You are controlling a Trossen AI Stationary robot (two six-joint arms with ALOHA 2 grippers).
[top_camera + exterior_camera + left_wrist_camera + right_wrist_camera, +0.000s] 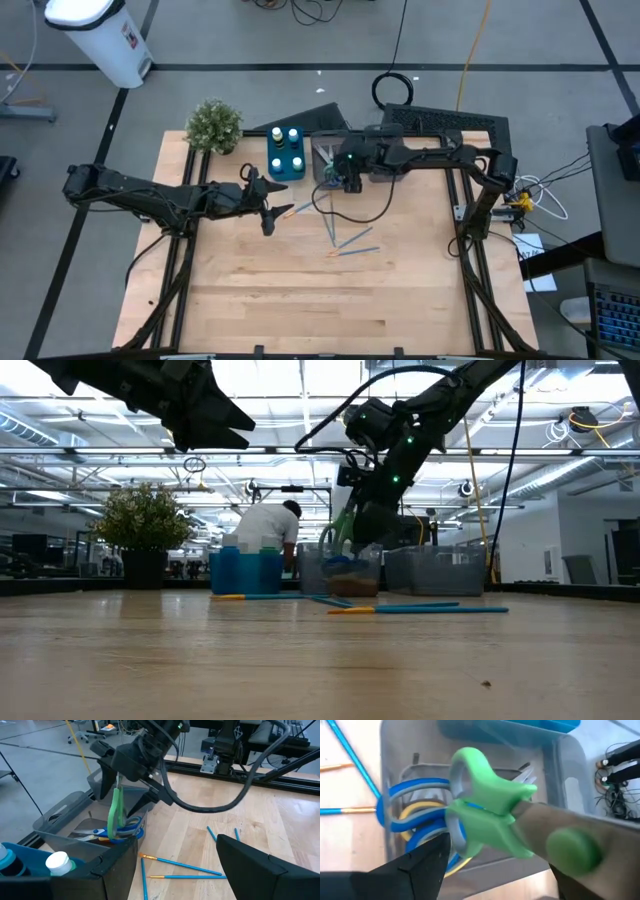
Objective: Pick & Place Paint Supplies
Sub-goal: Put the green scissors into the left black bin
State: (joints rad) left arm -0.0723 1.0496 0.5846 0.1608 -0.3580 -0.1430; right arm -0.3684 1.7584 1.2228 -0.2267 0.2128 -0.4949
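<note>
The left tool (268,212) hovers over the bench (300,300) near the brushes (350,243), its dark fingers parted and holding nothing. The brushes lie scattered on the bare wood; I judge them light, thin and apt to roll, best pinched near the middle of the shaft. Behind the left tool, the bottles (287,150) stand in the blue bin (284,170); they look light and rigid, their caps likely slick.

The right tool (349,176) hangs over the grey bin (60,827), fingers spread wide, with the green scissors (485,815) between them, handles down. Whether a finger touches them I cannot tell. They look stiff and light, with hard plastic loops; the pivot seems the surest hold. Blue and yellow scissors (415,820) lie beneath in the bin.

The green pair's blades are partly hidden, and the right arm covers most of the grey bin from above.
</note>
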